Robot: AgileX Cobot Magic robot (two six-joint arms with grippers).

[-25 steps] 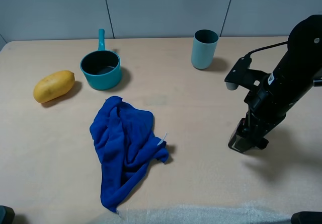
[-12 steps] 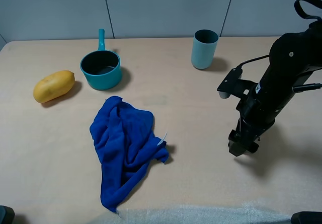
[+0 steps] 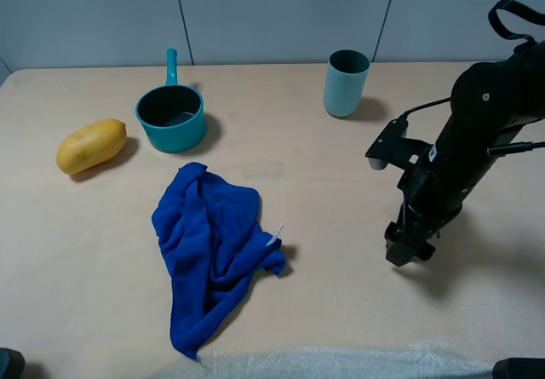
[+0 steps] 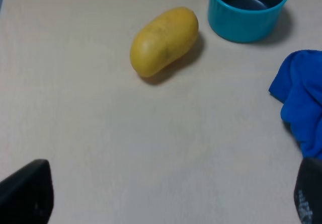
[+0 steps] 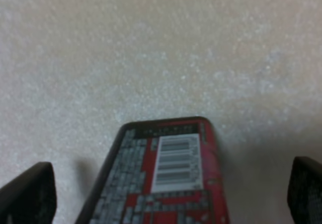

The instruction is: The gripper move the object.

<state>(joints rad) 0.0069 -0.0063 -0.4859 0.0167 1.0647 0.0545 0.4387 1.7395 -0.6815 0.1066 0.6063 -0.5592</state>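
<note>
A pale beige desk runs up to a wall of grey panels. Well to the right of the crumpled blue cloth, the right pincer points down at the desk. It is released, and its two fingertips stand wide on either side of the small black box with clear gaps between. The box carries a red and grey label with a barcode and seems to rest on the desk.

Nothing grips the box, so I judge the move not complete in hand. The pictures do not say whether this spot is its start or its goal. If it is the start, what is left is closing on the box, lifting it and setting it down.

The left pincer hangs released over bare desk, holding nothing. A mango and a teal saucepan lie beyond the cloth, towards the wall. A teal cup stands farther right of the cloth, near the wall.
</note>
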